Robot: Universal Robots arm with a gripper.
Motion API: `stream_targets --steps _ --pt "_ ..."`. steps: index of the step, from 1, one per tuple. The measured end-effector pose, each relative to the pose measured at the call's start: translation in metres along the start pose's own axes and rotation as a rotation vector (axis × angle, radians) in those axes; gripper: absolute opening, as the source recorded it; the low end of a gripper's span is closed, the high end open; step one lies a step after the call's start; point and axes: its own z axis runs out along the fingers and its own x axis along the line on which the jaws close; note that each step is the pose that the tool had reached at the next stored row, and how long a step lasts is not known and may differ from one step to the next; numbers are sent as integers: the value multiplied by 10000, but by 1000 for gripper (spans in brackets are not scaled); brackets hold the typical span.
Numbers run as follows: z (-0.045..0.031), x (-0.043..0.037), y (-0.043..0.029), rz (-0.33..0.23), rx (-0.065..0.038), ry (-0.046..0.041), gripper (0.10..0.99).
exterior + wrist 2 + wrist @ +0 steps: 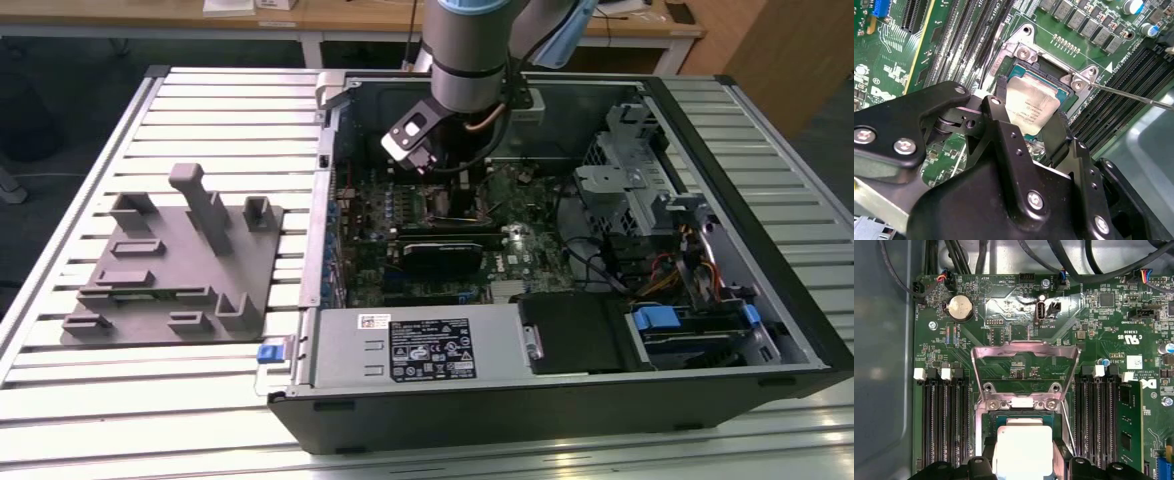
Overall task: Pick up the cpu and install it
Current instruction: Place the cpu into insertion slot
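Cpu [1032, 106]: flat, silvery, in or just above the socket [1021, 51], hinged plate [1024, 346] raised. Tool [1029, 120]: widely parted, fingers against opposite edges, apparently gripping cpu.

Probably a robotics lab: an open computer case [534, 425] lies on a slatted metal bench [80, 160], wooden desks [360, 22] behind it, a robot arm [467, 60] above it.
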Motion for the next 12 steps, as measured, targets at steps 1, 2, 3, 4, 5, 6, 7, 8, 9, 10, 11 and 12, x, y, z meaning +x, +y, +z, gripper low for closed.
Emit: stream_targets --steps 1,2,3,4,5,6,7,8,9,10,11,12 --pt "5 2 0 -1 0 1 529" --pt "5 2 0 -2 1 -1 529" --pt "5 2 0 -1 1 -1 529" --pt "6 2 0 -1 1 -1 529" --pt "6 2 0 0 1 -1 529" --pt "7 2 0 0 0 1 529" --pt "7 2 0 0 0 1 529" --pt "7 2 0 0 0 1 529" --pt "7 2 0 -1 0 0 529" --pt "7 2 0 0 0 1 529" --pt "7 2 0 0 0 1 529" --pt "7 2 0 0 0 1 529"
